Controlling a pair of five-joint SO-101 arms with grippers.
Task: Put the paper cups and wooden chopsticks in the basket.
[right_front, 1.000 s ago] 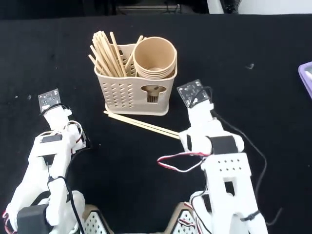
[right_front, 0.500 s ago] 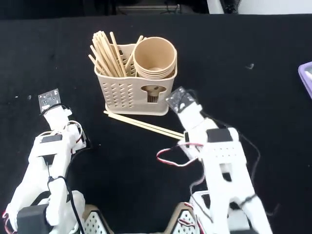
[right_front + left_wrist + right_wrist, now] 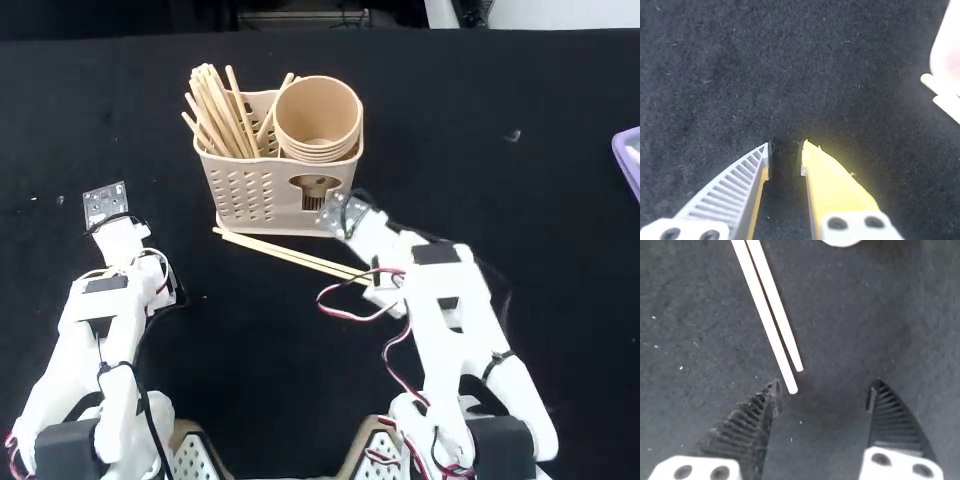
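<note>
A beige slotted basket [image 3: 262, 188] stands at the table's back middle. Its one compartment holds several wooden chopsticks [image 3: 215, 105], the other a stack of paper cups [image 3: 318, 118]. A loose pair of chopsticks [image 3: 280, 252] lies flat just in front of the basket. My right arm [image 3: 432, 272] hangs over that pair's right end. My right gripper [image 3: 822, 387] is open, low over the cloth, and the two chopstick ends [image 3: 790, 382] lie just inside one finger. My left gripper [image 3: 785, 147] rests over bare cloth at the left, its fingers almost together with nothing between them.
Black cloth covers the table [image 3: 520, 90]. A purple object [image 3: 630, 160] pokes in at the right edge. Pale chopstick ends [image 3: 940, 97] and a basket corner [image 3: 947, 45] show off to one side of my left gripper.
My right arm has swung left toward the basket front and now sits over the loose chopsticks' end. The left arm and the basket have not moved.
</note>
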